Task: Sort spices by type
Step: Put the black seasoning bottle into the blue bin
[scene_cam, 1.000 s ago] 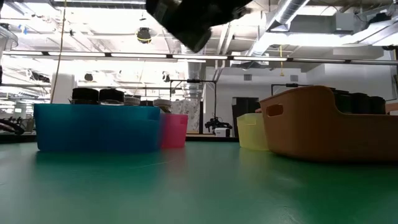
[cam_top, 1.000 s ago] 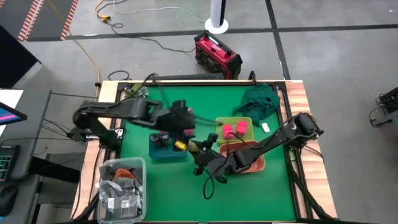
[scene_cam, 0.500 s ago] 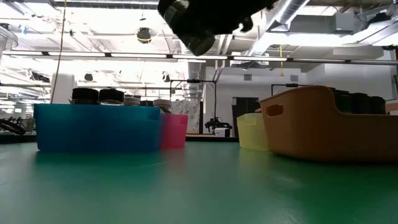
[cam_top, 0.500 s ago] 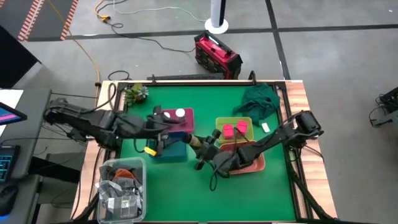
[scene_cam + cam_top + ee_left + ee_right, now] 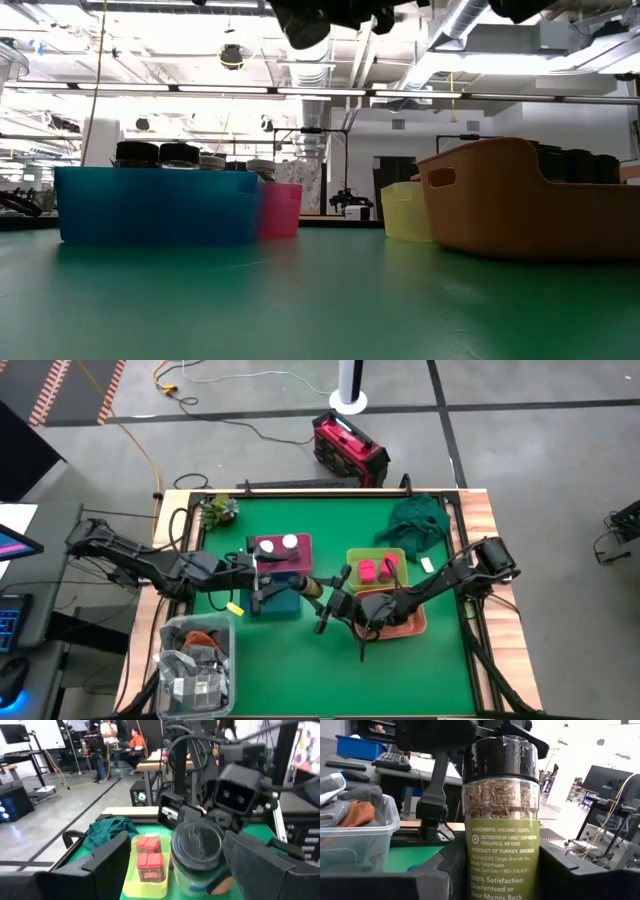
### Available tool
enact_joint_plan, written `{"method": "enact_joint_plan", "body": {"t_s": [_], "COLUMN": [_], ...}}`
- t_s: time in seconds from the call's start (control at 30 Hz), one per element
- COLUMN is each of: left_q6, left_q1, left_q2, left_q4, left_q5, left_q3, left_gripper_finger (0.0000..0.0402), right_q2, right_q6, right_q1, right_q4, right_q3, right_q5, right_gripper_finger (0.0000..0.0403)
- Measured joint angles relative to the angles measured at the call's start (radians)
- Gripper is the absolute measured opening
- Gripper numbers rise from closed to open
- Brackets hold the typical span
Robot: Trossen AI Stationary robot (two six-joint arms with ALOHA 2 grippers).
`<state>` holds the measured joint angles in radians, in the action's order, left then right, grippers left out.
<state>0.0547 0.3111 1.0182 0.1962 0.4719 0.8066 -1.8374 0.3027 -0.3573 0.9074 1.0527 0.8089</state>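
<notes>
My right gripper (image 5: 322, 598) is shut on a clear oregano jar (image 5: 501, 815) with a black cap, held above the table between the blue tray (image 5: 272, 603) and the salmon tray (image 5: 408, 622). My left gripper (image 5: 285, 585) is open over the blue tray and points at the jar; in the left wrist view its fingers stand on either side of the black cap (image 5: 196, 845) without touching. Two white-capped jars stand in the pink tray (image 5: 281, 550). Two pink boxes (image 5: 377, 569) lie in the yellow-green tray. Dark tins (image 5: 158, 153) sit in the blue tray. My right gripper pinches the jar's labelled lower body (image 5: 501, 870) between its two fingers (image 5: 451, 865), coming from the table's right. The jar is lifted clear of the table, and its capped end (image 5: 306, 587) points toward my left gripper.
A clear bin of clutter (image 5: 196, 660) stands at the near left corner. A green cloth (image 5: 415, 525) lies at the far right, a small plant (image 5: 216, 510) at the far left. Bare green table lies along the near edge.
My left gripper has drawn back from above the pink tray toward the table's left, uncovering the white-capped jars, and now points level at the jar from over the blue tray. My right gripper, still holding the jar, has risen a little.
</notes>
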Motion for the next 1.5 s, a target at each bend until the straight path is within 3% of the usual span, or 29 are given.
{"method": "enact_joint_plan", "body": {"t_s": [0.33,0.7,0.87,1.17,1.5], "left_q6": [-0.014,-0.003,-0.004,0.0,-0.014], "left_q1": [0.002,-0.006,-0.015,-0.03,-0.049], "left_q2": [0.012,0.1,0.11,0.124,0.129], "left_q4": [0.09,0.142,0.199,0.219,0.233], "left_q5": [-0.036,-0.042,-0.041,-0.048,-0.085], "left_q3": [0.001,0.001,0.001,0.001,0.001], "left_gripper_finger": [0.0304,0.0379,0.0391,0.0365,0.0303], "right_q2": [0.0,0.0,0.0,-0.001,0.0], "right_q6": [0.047,0.063,0.073,0.073,0.069], "right_q1": [0.006,0.006,0.003,0.004,0.006], "right_q4": [0.098,0.125,0.142,0.159,0.153], "right_q3": [0.0,0.0,0.0,0.0,0.0], "right_q5": [0.0,0.0,-0.007,-0.039,-0.081], "right_gripper_finger": [0.0197,0.0197,0.0197,0.0197,0.0199]}}
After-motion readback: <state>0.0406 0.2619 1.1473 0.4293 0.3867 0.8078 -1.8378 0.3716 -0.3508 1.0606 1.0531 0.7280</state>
